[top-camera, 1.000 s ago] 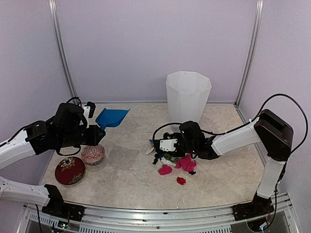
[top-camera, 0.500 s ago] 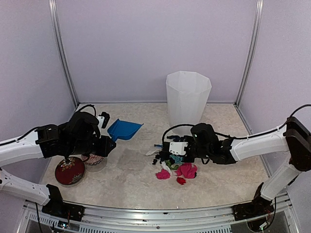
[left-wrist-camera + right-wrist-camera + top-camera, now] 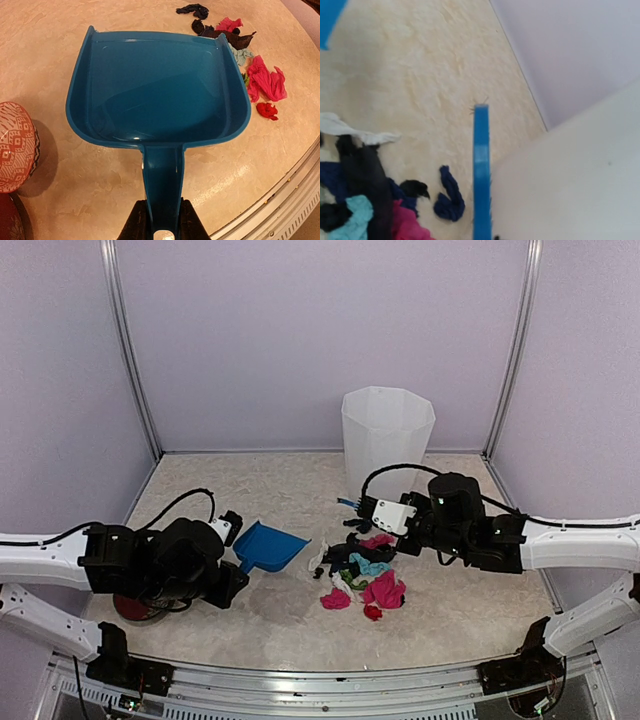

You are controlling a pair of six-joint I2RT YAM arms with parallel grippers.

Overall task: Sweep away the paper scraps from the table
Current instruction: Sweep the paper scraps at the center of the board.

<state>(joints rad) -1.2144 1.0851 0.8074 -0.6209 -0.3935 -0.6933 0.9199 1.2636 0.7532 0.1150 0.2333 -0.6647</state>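
Paper scraps (image 3: 360,575): heaped mid-table (image 3: 250,495), just right of the dustpan (image 3: 268,546) mouth.
Left gripper (image 3: 161,222): clenched on the dustpan handle, nearer arm.
Right gripper (image 3: 372,510): grasping the brush (image 3: 481,165) at the heap's far side.

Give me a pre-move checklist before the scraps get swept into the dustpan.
1. Hold of left fingers on dustpan handle: ok, shut on it.
2. Dustpan mouth toward paper scraps: ok, the pile lies just past one front corner.
3. Dustpan lip flat on table: cannot tell.
4. Hold of right fingers on brush: ok, shut on it.
5. Brush opposite the dustpan across the pile: not ok, it sits on the bin side.
6. Dustpan empty: ok.
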